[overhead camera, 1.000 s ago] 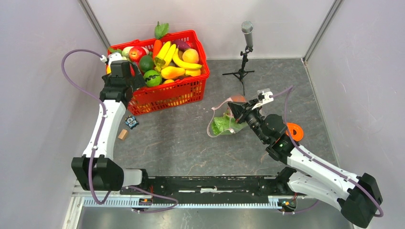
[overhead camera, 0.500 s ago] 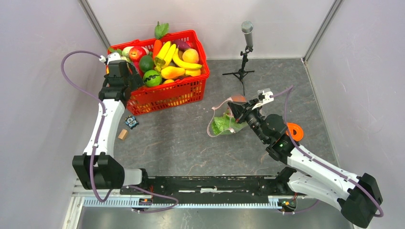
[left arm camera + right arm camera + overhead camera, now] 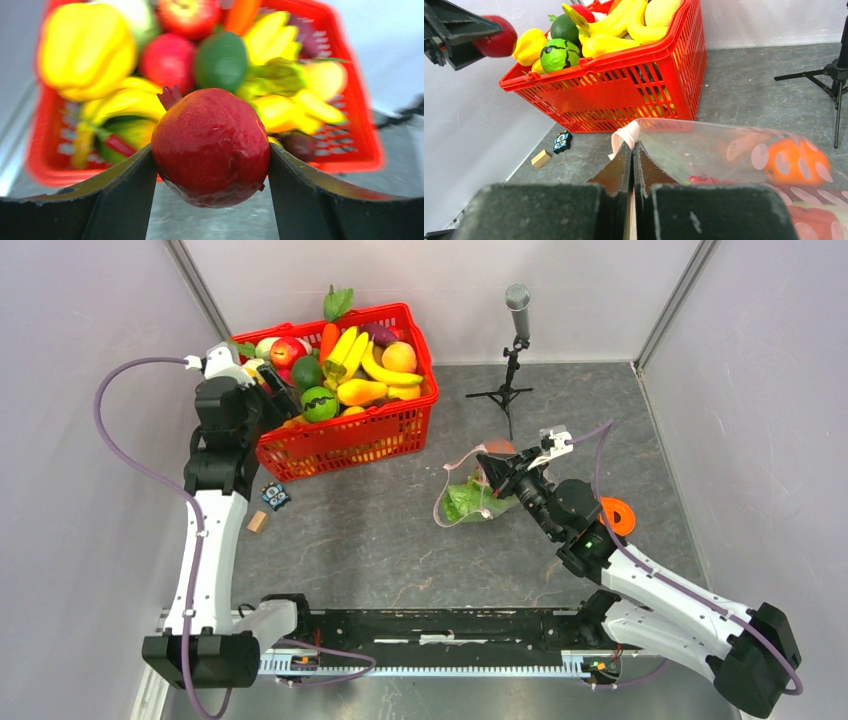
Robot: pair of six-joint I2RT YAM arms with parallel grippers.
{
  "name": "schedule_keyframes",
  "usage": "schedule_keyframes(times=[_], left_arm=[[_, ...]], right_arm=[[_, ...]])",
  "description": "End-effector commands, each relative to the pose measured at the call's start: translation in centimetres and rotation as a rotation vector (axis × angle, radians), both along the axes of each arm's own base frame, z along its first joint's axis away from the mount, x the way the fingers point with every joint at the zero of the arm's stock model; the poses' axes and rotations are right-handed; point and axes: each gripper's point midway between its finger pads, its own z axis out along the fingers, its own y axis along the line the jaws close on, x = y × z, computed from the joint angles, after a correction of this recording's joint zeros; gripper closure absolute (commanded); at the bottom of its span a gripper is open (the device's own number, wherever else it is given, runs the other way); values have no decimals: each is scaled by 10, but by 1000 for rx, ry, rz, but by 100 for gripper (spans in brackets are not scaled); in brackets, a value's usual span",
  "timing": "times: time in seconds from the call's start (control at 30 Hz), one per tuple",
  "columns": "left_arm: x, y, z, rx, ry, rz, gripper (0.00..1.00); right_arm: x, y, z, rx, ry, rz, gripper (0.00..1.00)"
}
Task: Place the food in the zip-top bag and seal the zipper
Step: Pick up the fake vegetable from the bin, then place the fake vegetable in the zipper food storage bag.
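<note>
Right wrist view, nearest first: my right claw is pressed together on the rim of the zip-top bag. It pinches the rim at the pale pink zipper and holds the mouth up.

Just behind, lower right of frame, an orange sits inside the bag. Something red lies below it, possibly the watermelon slice; the printed plastic blurs it.

Top external view shows the green cabbage in the bag too, centre-right of frame.

Further back stands the red basket, heaped with produce.

Upper left of frame, well apart from the bag, my left claw hangs by the basket's corner, pinching the small red fruit. Left wrist view shows the fruit seated squarely between both fingers.

The yellow bell pepper lies in the basket.

Tally:
- bag partly loaded
- red fruit lifted, not delivered
- pepper untouched
- zipper unsealed
</note>
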Motion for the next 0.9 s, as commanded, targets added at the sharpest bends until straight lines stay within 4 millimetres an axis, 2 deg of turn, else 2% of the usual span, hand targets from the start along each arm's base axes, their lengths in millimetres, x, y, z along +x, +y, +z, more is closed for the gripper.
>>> schedule_keyframes(times=[0.0, 0.03, 0.1, 0.2, 0.37, 0.53, 0.63, 0.77, 0.87], left_arm=[[-10, -80, 49, -205, -231, -405, 54], [-13, -96, 60, -238, -297, -491, 56], [-20, -130, 61, -283, -327, -653, 56], [-33, -173, 56, -281, -295, -836, 56], [-74, -236, 45, -224, -290, -1104, 56], [-119, -282, 16, -268, -195, -1353, 58], [-138, -302, -8, -280, -128, -1409, 59], [-144, -319, -40, -263, -59, -1378, 59], [-134, -336, -41, -262, -82, -1309, 63]], right_arm=[[0, 1, 25, 63, -51, 0, 97], [1, 2, 24, 64, -49, -2, 97], [1, 4, 24, 66, -48, 5, 97], [1, 8, 24, 68, -41, 22, 97], [1, 7, 25, 78, -39, 21, 97], [0, 5, 29, 85, -48, 15, 97], [1, 6, 31, 88, -48, 17, 97], [-1, 7, 36, 100, -53, 28, 97], [-2, 9, 38, 110, -52, 38, 98]])
